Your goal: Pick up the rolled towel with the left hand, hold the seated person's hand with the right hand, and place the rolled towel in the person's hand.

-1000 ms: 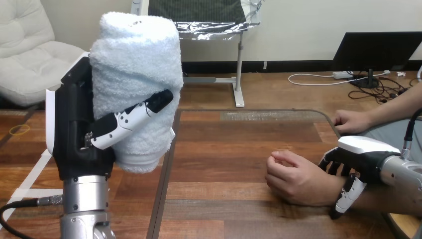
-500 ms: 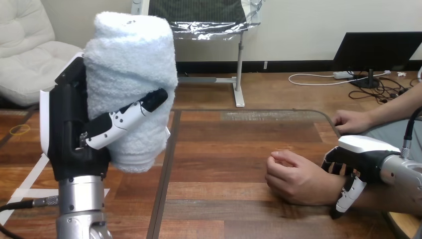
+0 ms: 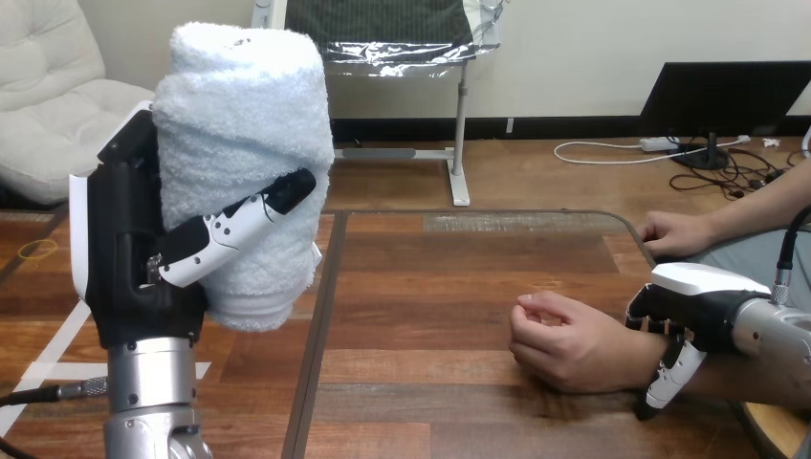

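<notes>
The left hand [image 3: 129, 258] was raised at the view's left, over the desk's left edge, and it was clenched on the towel [image 3: 239, 163]. The towel, a pale rolled bundle, stood upright in that grasp. Its top end rose well above the hand and its lower end hung clear of the desk [image 3: 430, 287]. The thumb [image 3: 230, 229] lay slantwise across the front of the roll, its black tip pressed into the cloth. The other fingers were hidden behind the roll. The silver left forearm [image 3: 148, 402] rose almost straight up from the bottom edge.

At the view's right, the person's near hand [image 3: 564, 344] rested on the desk as a loose fist, with the knuckles toward the left and the fingers folded in. The right hand [image 3: 693, 306] sat over the wrist just behind that fist, its white shell uppermost. Its dark fingers [image 3: 643, 316] curled over the top of the wrist, and one black-and-white digit reached down the near side to the desk. It was therefore grasping the person's wrist, not the fist itself. The right forearm [image 3: 775, 335] came in from the right edge, lying along the person's forearm.

The person's far hand [image 3: 674, 232] lay loosely curled at the desk's far right edge, apart from the fist. The towel and the fist were well apart, with bare wood between them.
</notes>
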`<action>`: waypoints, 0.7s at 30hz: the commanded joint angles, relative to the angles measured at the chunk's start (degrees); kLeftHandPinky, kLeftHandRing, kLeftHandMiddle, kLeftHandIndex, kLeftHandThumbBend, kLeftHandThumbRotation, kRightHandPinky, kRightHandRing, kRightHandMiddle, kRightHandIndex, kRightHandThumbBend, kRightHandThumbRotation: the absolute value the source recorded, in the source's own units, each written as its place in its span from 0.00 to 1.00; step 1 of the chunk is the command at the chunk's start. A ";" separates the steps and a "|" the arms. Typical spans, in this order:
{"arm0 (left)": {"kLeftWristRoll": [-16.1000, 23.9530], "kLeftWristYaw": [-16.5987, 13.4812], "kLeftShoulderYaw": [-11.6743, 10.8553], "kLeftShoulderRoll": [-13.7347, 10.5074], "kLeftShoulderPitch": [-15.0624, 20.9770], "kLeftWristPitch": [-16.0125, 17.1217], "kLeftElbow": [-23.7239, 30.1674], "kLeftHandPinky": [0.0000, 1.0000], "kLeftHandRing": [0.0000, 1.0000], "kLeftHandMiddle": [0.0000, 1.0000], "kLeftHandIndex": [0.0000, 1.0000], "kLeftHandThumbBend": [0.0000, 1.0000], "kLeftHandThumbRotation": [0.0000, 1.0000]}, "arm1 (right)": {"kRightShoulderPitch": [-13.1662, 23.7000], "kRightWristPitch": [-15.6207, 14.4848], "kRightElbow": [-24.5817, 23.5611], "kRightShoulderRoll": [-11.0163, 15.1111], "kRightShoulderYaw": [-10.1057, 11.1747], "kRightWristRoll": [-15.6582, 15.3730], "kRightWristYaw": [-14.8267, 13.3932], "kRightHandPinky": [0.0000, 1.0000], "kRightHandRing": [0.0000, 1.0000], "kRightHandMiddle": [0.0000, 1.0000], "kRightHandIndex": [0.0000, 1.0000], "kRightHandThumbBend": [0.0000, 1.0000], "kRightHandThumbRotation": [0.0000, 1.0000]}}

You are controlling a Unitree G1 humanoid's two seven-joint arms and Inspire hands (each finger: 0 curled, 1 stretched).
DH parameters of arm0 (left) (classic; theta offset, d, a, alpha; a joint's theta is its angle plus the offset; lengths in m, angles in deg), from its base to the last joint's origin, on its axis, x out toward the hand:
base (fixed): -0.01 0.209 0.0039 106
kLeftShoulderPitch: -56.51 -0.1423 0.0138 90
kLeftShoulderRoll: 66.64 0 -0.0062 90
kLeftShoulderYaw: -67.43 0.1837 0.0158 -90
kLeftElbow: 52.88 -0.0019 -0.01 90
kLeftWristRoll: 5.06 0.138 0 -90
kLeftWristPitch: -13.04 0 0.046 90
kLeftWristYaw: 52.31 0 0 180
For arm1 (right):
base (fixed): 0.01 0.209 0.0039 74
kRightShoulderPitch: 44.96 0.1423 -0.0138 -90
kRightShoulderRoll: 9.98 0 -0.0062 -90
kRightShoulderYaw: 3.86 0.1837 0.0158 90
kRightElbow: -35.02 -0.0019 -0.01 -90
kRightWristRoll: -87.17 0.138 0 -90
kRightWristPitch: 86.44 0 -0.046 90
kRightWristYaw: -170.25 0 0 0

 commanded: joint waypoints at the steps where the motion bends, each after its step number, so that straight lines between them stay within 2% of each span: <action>1: -0.81 0.15 0.24 0.03 4.74 0.78 1.19 0.18 0.25 0.33 0.39 0.50 0.00 | -0.83 -0.57 3.22 0.06 -2.07 -1.30 0.54 0.44 0.52 0.53 0.51 0.93 0.00; 6: -1.29 0.35 0.24 0.09 4.78 0.87 1.14 0.18 0.25 0.33 0.39 0.50 0.00 | -0.63 -0.79 3.39 0.00 -2.08 -1.21 0.84 0.46 0.54 0.56 0.49 0.93 0.00; 9: -0.91 0.18 0.22 0.08 4.78 0.91 1.12 0.18 0.25 0.33 0.39 0.50 0.00 | -0.58 -0.77 3.41 0.03 -2.05 -1.15 0.85 0.41 0.51 0.55 0.47 0.93 0.00; 15: -0.56 0.03 0.23 0.07 4.81 0.88 1.04 0.19 0.25 0.33 0.39 0.50 0.00 | -0.37 -1.16 3.50 -0.01 -1.72 -0.76 1.13 0.42 0.54 0.58 0.45 0.91 0.00; 21: 0.21 -0.39 0.27 0.08 4.91 0.79 0.85 0.19 0.25 0.33 0.39 0.51 0.00 | -0.29 -0.95 3.69 0.07 -0.95 0.24 1.20 0.38 0.50 0.56 0.44 0.91 0.00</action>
